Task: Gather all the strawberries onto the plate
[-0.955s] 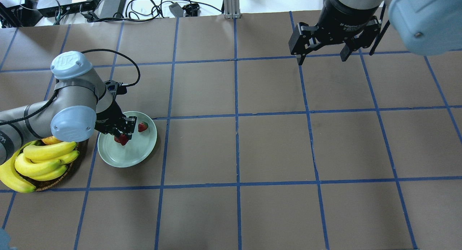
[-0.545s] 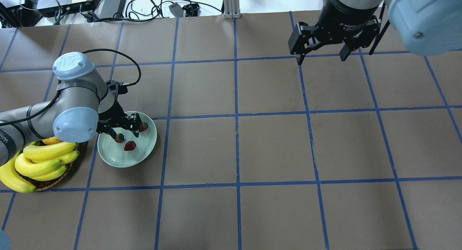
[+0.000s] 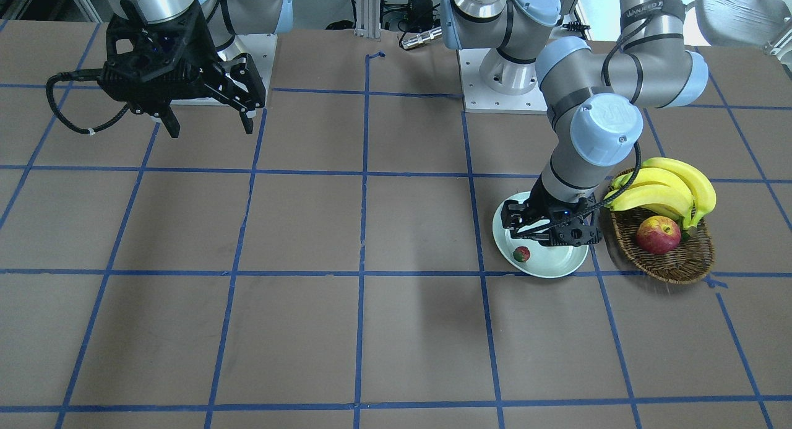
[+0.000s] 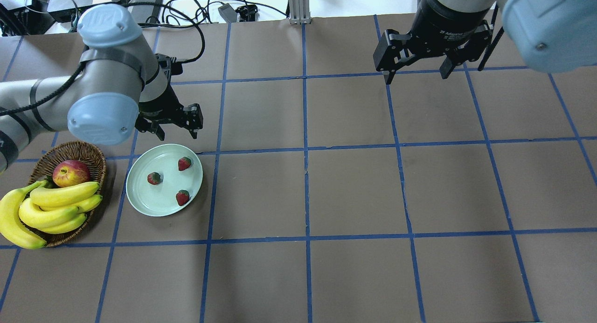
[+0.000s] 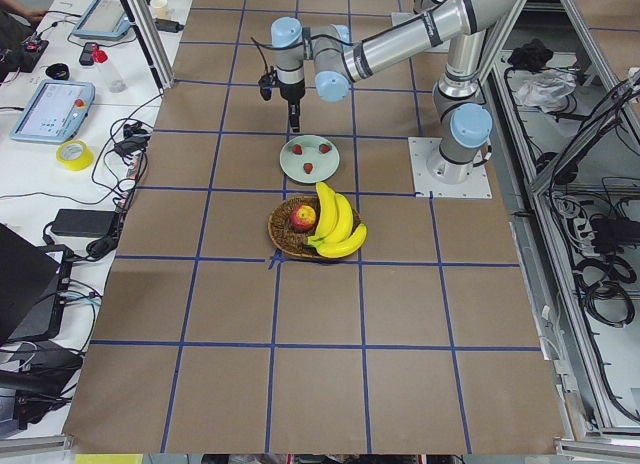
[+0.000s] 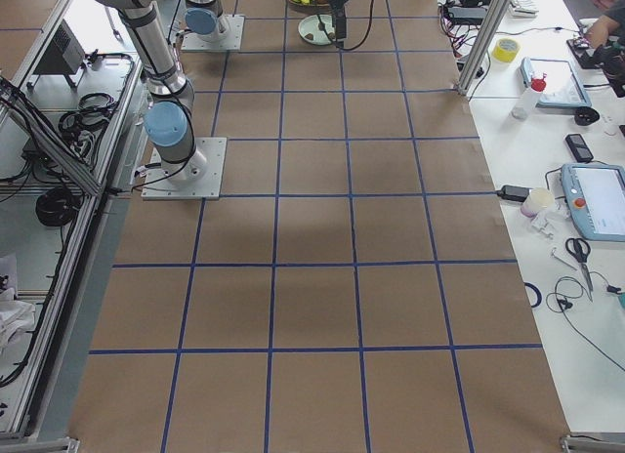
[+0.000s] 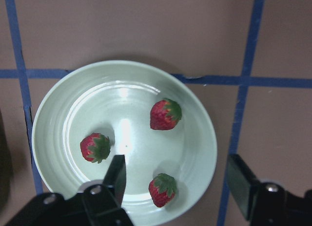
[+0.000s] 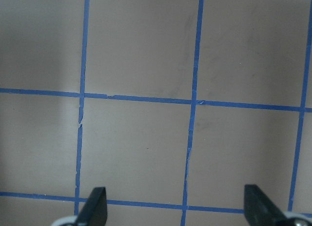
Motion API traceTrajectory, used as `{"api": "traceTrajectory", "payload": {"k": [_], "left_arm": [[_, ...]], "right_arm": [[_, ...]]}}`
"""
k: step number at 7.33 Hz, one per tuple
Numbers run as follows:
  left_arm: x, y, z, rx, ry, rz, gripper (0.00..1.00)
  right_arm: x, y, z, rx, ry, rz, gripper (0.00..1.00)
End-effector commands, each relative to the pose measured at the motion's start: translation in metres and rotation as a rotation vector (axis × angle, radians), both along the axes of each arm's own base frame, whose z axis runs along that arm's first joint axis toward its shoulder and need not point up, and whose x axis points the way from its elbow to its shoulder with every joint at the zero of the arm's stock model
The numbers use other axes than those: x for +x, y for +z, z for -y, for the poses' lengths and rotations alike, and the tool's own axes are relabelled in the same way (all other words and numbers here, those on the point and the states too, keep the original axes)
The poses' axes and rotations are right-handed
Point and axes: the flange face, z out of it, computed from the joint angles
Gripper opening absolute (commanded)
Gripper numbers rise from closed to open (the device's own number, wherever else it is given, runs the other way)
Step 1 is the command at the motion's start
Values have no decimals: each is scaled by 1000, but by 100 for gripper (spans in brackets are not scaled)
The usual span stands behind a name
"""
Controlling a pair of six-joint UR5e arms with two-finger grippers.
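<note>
The pale mint-green plate (image 4: pixel 142 199) lies left of centre, and all three strawberries lie on it: one (image 4: pixel 184 163) at the far right, one (image 4: pixel 154 178) in the middle, one (image 4: pixel 182 197) near the front rim. The left wrist view shows the same three berries (image 7: pixel 165 114) (image 7: pixel 95 147) (image 7: pixel 163 189) on the plate (image 7: pixel 48 104). My left gripper (image 4: pixel 177 129) is open and empty, raised just beyond the plate's far edge. My right gripper (image 4: pixel 415 76) is open and empty, high over the far right of the table; its wrist view shows only bare table.
A brown wicker basket (image 4: pixel 88 151) stands left of the plate with a red-yellow apple (image 4: pixel 71 172) and a bunch of bananas (image 4: pixel 56 206) in it. Cables and devices (image 4: pixel 140 6) lie beyond the table's far edge.
My left gripper let go of a strawberry over the plate, opened, and rose away toward the far side. The dropped berry came to rest near the plate's front rim. The right arm stayed put.
</note>
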Motion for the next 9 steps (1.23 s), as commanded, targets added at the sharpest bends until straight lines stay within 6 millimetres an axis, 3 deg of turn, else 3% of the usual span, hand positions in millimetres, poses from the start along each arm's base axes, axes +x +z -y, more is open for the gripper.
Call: {"api": "traceTrajectory", "payload": {"k": [1, 3, 5, 6, 7, 8, 9], "left_arm": [[-61, 112, -15, -95, -30, -11, 71], [-49, 197, -32, -138, -18, -14, 73], [-19, 209, -33, -150, -61, -14, 73], [13, 207, -22, -172, 2, -27, 74], [18, 210, -24, -188, 15, -78, 74], [19, 207, -34, -186, 42, -70, 96], [19, 201, -37, -195, 37, -72, 100]], "right_arm": [[0, 0, 0, 2, 1, -4, 100], [-1, -2, 0, 11, 1, -9, 100], [-1, -3, -1, 15, -1, -9, 100], [0, -3, -1, 14, 1, -9, 100], [1, -3, -2, 14, 5, -9, 100], [1, -3, -2, 14, 4, -8, 100], [1, -3, -2, 14, 4, -8, 100]]}}
